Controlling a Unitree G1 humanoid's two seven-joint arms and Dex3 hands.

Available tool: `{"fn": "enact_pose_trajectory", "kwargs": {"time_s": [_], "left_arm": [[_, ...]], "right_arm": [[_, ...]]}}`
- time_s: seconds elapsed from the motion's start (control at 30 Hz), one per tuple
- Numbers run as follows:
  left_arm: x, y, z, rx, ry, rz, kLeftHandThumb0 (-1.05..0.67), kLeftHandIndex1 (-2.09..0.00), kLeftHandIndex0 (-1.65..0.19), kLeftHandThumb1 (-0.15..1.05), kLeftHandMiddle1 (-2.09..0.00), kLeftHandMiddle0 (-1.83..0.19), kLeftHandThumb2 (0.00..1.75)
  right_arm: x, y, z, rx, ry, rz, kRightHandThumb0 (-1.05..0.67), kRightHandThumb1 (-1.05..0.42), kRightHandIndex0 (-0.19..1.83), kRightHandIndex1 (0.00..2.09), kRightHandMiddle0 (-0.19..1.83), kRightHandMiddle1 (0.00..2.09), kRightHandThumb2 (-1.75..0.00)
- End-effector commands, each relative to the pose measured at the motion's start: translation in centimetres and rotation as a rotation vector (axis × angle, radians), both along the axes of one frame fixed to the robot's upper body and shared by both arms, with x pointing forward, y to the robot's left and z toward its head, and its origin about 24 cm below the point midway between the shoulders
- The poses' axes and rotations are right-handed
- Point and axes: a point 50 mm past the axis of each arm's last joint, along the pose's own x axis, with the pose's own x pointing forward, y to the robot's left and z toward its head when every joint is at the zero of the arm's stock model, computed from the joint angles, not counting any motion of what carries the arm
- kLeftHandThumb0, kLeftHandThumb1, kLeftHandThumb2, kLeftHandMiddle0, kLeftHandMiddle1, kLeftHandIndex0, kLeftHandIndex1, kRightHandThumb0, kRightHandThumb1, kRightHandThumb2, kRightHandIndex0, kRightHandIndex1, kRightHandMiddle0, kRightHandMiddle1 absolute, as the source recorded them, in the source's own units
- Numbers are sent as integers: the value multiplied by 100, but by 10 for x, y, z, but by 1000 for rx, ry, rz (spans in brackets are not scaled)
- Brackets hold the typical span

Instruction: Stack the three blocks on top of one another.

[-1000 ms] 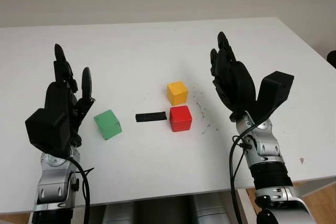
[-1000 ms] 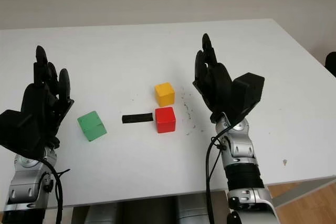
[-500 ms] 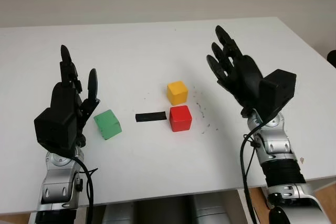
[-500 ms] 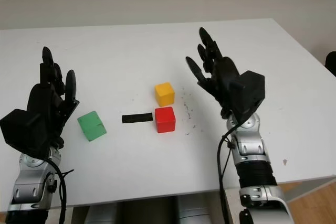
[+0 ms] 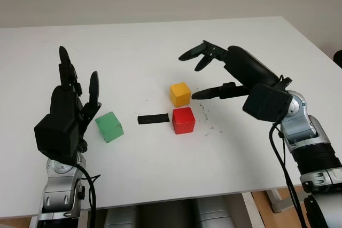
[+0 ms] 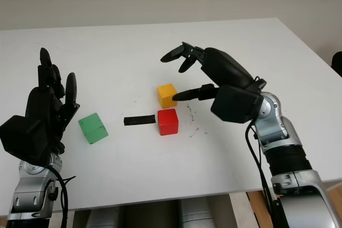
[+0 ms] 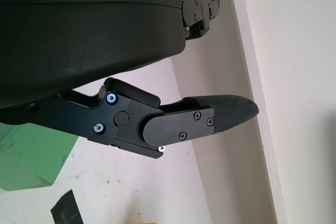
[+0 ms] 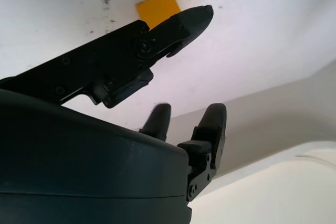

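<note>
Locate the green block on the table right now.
The green block sits on the white table, left of the black strip and close beside the open left hand.

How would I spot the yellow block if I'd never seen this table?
Start at the white table and find the black strip near its middle. Just right of it sits a red block; the yellow block lies directly behind that, the farthest cube from the robot.

On my white counter (image 5: 160, 185) sit a green block (image 5: 109, 126), a yellow block (image 5: 180, 94), a red block (image 5: 184, 120) and a little black strip (image 5: 153, 119).
</note>
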Motion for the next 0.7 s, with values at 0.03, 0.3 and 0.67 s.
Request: {"fn": "enact_pose_trajectory", "kwargs": {"time_s": [0.03, 0.3, 0.67], "left_arm": [[-1, 0, 4, 15, -13, 2, -77, 0, 19, 105, -5, 19, 55], [-1, 0, 5, 24, -21, -2, -77, 0, 19, 105, -5, 19, 55], [-1, -1, 4, 17, -17, 0, -78, 0, 19, 105, -5, 19, 55]], "right_arm": [[-1, 0, -2, -35, -27, 0, -68, -80, 16, 26, 49, 44, -5], [-5, 4, -16, -128, 14, 32, -74, -84, 4, 7, 47, 35, -6], [-11, 3, -24, -202, 52, 80, -90, -91, -16, 1, 42, 33, -6]]}}
